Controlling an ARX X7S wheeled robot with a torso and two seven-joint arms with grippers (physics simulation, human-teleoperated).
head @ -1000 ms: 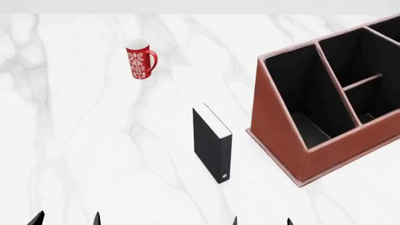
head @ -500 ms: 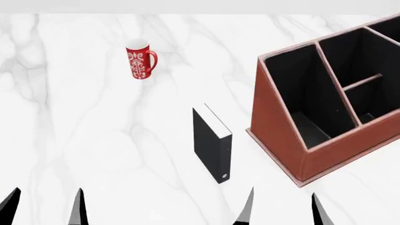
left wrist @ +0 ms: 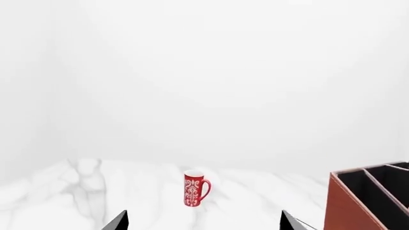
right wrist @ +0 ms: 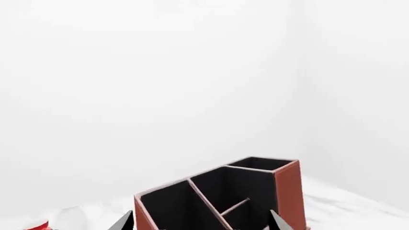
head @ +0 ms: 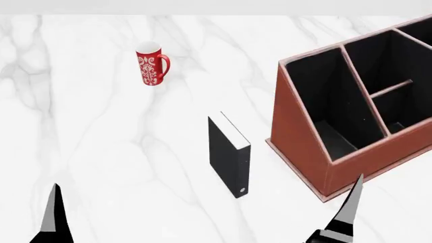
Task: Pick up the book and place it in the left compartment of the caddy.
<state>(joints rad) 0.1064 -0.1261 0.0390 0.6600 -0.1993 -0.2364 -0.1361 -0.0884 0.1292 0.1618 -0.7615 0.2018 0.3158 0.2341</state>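
The black book [head: 228,154] stands upright on the marble table [head: 121,142], spine toward me, white page edges on top. The reddish-brown caddy [head: 297,136] stands just to its right, slanted side facing me; it also shows in the left wrist view [left wrist: 367,201] and the right wrist view [right wrist: 288,191]. Its long left compartment [head: 320,96] is the section nearest the book, and it shows in the right wrist view [right wrist: 167,210]. My left gripper [left wrist: 203,224] is open and empty, one finger [head: 54,212] showing low left. My right gripper [right wrist: 199,223] is open and empty, one finger [head: 349,205] in front of the caddy's near corner.
A red patterned mug [head: 152,66] stands at the back left of the table, far from the book; it also shows in the left wrist view [left wrist: 195,189]. The caddy's middle section has a crossbar [head: 391,88]. White walls surround the table.
Both grippers have come up from the bottom edge of the head view. Only one finger of each shows now instead of two. Book, caddy and mug have not moved.
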